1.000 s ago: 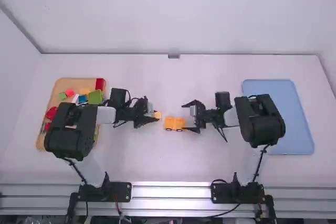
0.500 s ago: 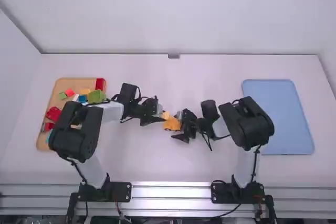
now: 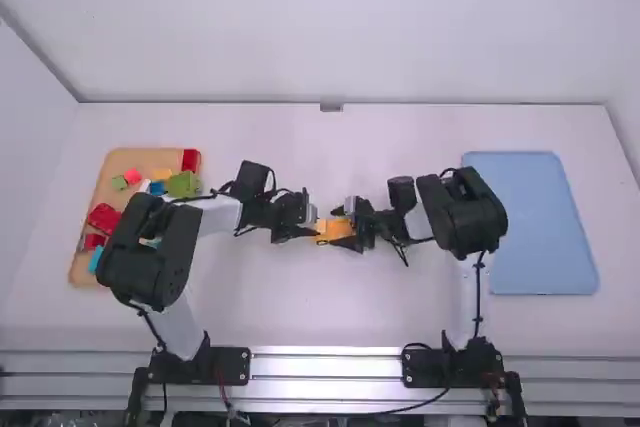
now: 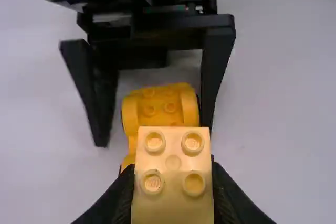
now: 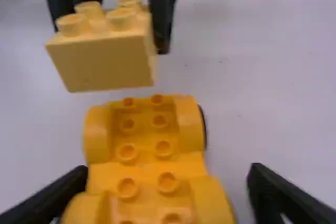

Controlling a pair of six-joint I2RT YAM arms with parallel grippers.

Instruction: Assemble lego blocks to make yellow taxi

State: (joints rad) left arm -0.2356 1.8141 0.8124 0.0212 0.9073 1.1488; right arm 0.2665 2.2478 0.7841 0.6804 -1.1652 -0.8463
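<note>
Pincer of the left arm (image 3: 314, 224), near the middle of the frame in the high view, is closed on a pale yellow brick (image 3: 322, 226). Facing it, the right arm's pincer (image 3: 339, 229) reaches the yellow wheeled base (image 3: 336, 231), which is mid-frame on the white bench (image 3: 260, 302). The bench's bare surface runs pale and even to a straight far edge, where a small grey fitting (image 3: 331, 107) sits at upper centre. Behind it rises a plain white wall (image 3: 330, 22), with white side panels at the left and right edges. At left of the frame is a wooden tray (image 3: 117, 161) of red, green, blue and yellow blocks (image 3: 184, 184); at right, a flat blue tray (image 3: 540, 217). A ribbed silvery rail (image 3: 325, 363) crosses the bottom.

In the left wrist view, the left arm's pincer (image 4: 173, 182) grips the brick at lower centre, four studs uppermost. Above it in the frame, the other pincer's dark fingers stand apart, on either side of the base.

In the right wrist view, the right arm's pincer (image 5: 168, 192) is spread wide at lower left and lower right, the base between its fingers. The brick appears at upper left, apart from the base. Tiny specks mark the bench at right, and the wooden tray's edge lines the top.
</note>
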